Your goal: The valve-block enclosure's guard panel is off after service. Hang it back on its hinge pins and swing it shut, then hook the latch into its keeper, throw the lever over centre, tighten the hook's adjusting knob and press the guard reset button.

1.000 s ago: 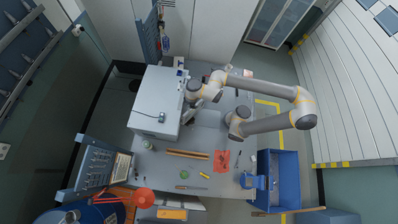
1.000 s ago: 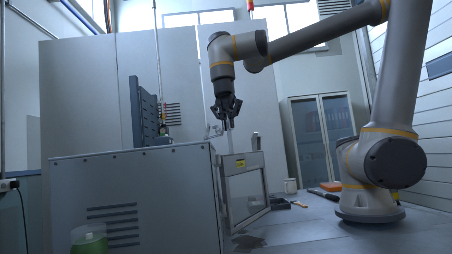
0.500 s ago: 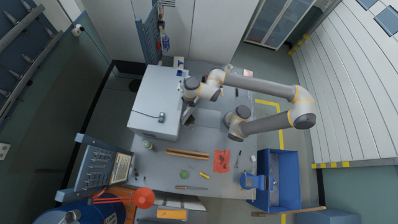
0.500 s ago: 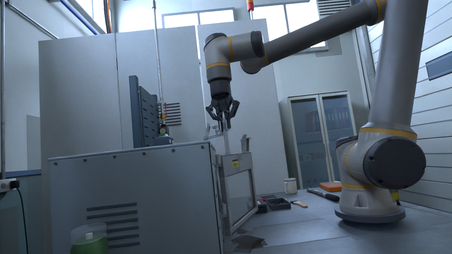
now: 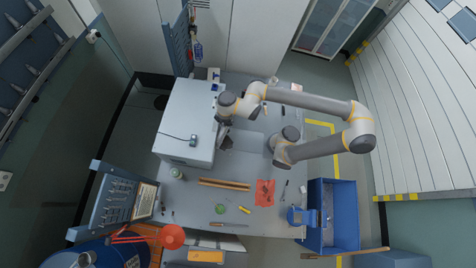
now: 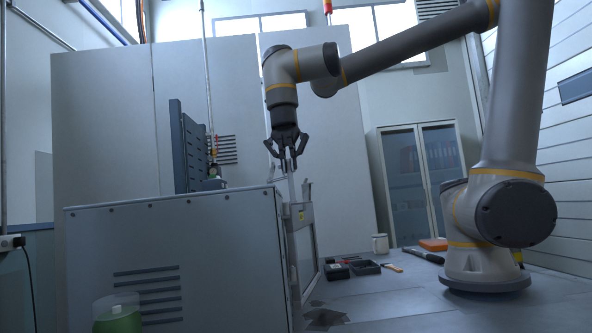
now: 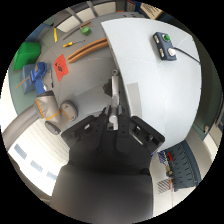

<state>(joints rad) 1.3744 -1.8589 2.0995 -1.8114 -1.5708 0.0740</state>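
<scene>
The guard panel [image 6: 304, 244] is partly hidden behind the enclosure's corner and seen nearly edge-on, a grey frame with a clear window and a yellow label. It hangs at the right side of the grey valve-block enclosure [image 5: 187, 121], standing slightly ajar. A slim grey upright handle [image 6: 291, 184] rises from its top edge. I grip that handle in my closed gripper [image 6: 289, 165], above the enclosure's right edge. The wrist camera shows the handle [image 7: 114, 103] running forward from my fingers. The blue button box [image 7: 164, 46] with a green button sits on the enclosure's top.
Tall grey cabinets [image 6: 165, 112] and a blue pegboard [image 6: 188, 149] stand behind the enclosure. On the bench lie wooden strips [image 5: 224, 184], a red rag [image 5: 265, 192], a blue vise [image 5: 303, 217], trays [image 6: 352, 268] and a mug [image 6: 380, 243]. The arm's base [image 6: 484, 248] stands to the right.
</scene>
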